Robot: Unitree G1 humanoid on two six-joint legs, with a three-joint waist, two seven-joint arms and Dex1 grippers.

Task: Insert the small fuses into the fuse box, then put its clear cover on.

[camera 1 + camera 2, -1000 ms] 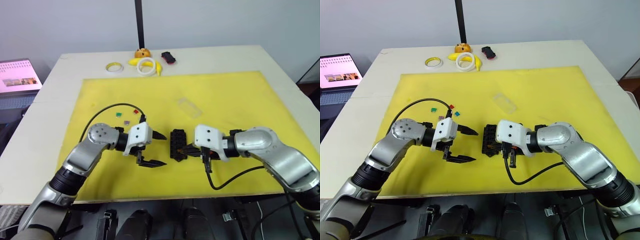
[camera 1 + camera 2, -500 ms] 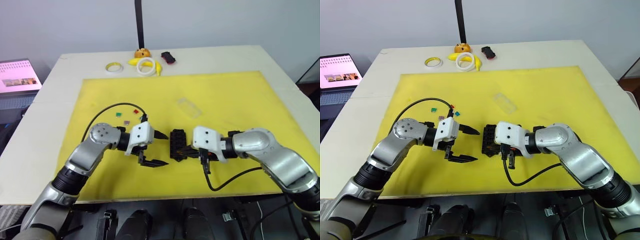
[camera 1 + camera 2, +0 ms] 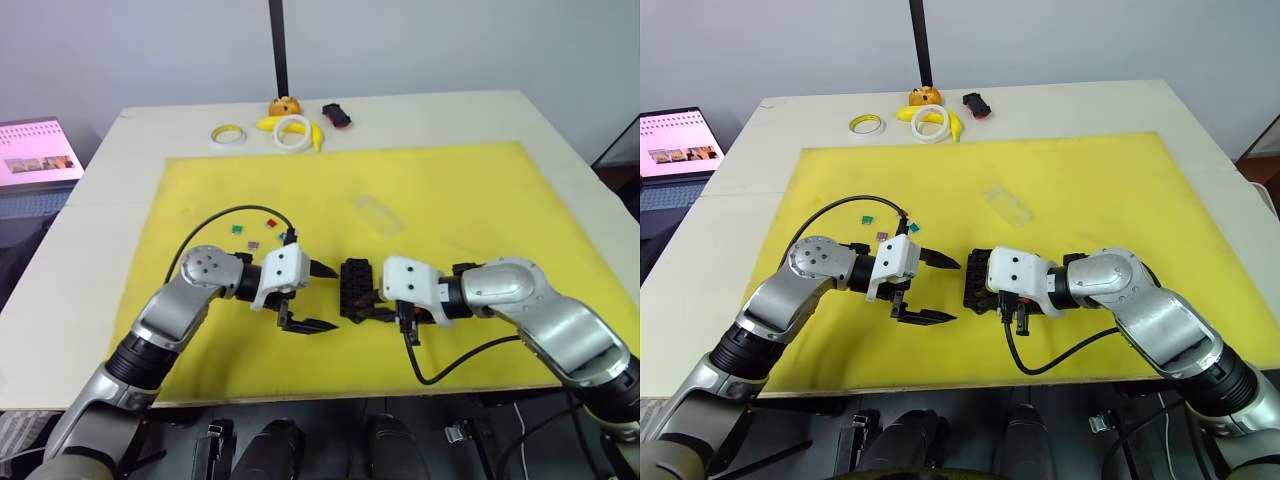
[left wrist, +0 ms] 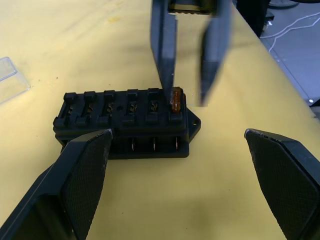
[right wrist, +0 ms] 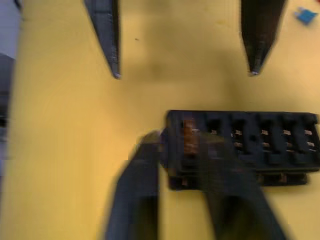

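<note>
We see our left gripper [image 3: 318, 298] spread wide and empty, hovering just beside the fuse box [image 3: 354, 290] on the yellow mat [image 3: 470, 200]. Our right gripper [image 4: 187, 85] stands at the box's near end with its fingers parted, straddling an orange fuse [image 4: 175, 100] seated in the end slot; whether they touch it we cannot tell. The other slots look empty. The loose small fuses [image 3: 255, 233] lie on the mat near our left arm, and the clear cover [image 3: 376, 214] lies farther back, well apart from the box. We can read no writing on anything
</note>
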